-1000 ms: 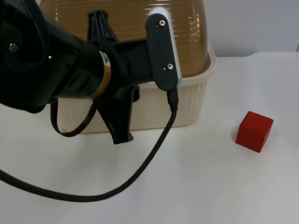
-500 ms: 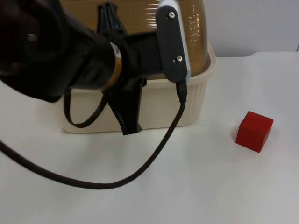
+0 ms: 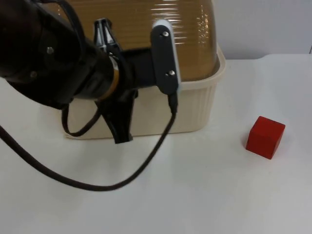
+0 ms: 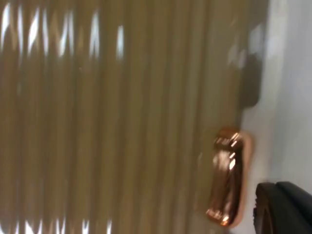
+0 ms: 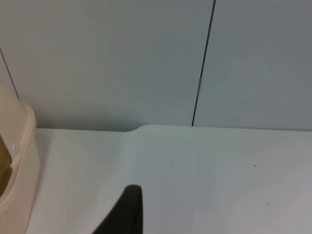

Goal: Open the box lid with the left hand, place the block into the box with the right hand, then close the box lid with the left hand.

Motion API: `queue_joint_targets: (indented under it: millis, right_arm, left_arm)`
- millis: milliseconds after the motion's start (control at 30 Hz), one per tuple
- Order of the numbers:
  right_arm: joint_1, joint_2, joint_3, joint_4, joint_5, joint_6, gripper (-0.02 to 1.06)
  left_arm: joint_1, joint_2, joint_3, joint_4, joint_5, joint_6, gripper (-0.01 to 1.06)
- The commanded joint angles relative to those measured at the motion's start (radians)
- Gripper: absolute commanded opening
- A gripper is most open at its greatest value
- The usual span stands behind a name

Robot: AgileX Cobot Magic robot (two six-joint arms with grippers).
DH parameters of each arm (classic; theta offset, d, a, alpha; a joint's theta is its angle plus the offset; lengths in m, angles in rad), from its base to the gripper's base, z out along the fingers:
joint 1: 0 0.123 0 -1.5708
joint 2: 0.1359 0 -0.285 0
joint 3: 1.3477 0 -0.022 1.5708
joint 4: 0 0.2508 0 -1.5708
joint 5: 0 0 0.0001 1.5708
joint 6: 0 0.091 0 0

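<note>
The cream ribbed plastic box (image 3: 195, 109) with its amber translucent ribbed lid (image 3: 146, 29) down sits at the white table's (image 3: 204, 195) back. The left gripper (image 3: 109, 83) hangs over its front; whether it is open, I cannot tell. A red cube block (image 3: 265, 137) lies well apart, rightward.

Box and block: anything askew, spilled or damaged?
Nothing stands out. The cream box sits square with its amber ribbed lid down and copper handle intact; the left gripper is at the lid. The red block rests upright on the table, apart from the box.
</note>
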Motion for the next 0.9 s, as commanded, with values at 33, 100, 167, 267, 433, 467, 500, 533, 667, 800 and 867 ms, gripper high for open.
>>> queue_joint_targets:
  millis: [33, 100, 167, 267, 433, 467, 500, 533, 667, 800, 867]
  right_arm:
    - [-0.004, -0.003, -0.006, -0.006, -0.016, -0.007, 1.05]
    - [-0.004, -0.003, -0.006, -0.006, -0.022, -0.007, 1.05]
    - [-0.004, -0.003, -0.006, -0.006, -0.022, -0.007, 1.05]
    - [-0.004, -0.003, -0.006, -0.006, -0.022, -0.007, 1.05]
    - [-0.004, -0.003, -0.006, -0.006, -0.024, -0.007, 1.05]
    - [-0.004, -0.003, -0.006, -0.006, -0.024, -0.007, 1.05]
    - [-0.004, -0.003, -0.006, -0.006, -0.024, -0.007, 1.05]
    - [-0.004, -0.003, -0.006, -0.008, -0.023, -0.007, 1.05]
    - [-0.004, -0.003, -0.006, -0.01, -0.023, -0.007, 1.05]
    - [-0.004, -0.003, -0.006, -0.01, -0.021, -0.007, 1.05]
    - [-0.004, -0.003, -0.006, -0.01, -0.021, -0.007, 1.05]
  left_arm:
    - [0.019, -0.003, -0.005, 0.0, -0.006, -0.001, 0.0]
    - [0.021, -0.003, -0.005, 0.0, -0.014, -0.001, 0.0]
    - [0.021, -0.003, -0.007, 0.0, -0.021, 0.006, 0.0]
    - [0.021, -0.003, -0.007, 0.0, -0.021, 0.008, 0.0]
    - [0.021, 0.001, -0.025, 0.0, -0.022, 0.014, 0.0]
    - [0.021, 0.005, -0.037, 0.0, -0.022, 0.016, 0.0]
    - [0.021, 0.005, -0.037, 0.0, -0.022, 0.016, 0.0]
    - [0.021, 0.013, -0.047, 0.0, -0.022, 0.015, 0.0]
    - [0.021, 0.03, -0.075, 0.0, -0.018, 0.015, 0.0]
    - [0.021, 0.03, -0.075, 0.0, -0.018, 0.015, 0.0]
    - [0.021, 0.03, -0.075, 0.0, -0.014, 0.015, 0.0]
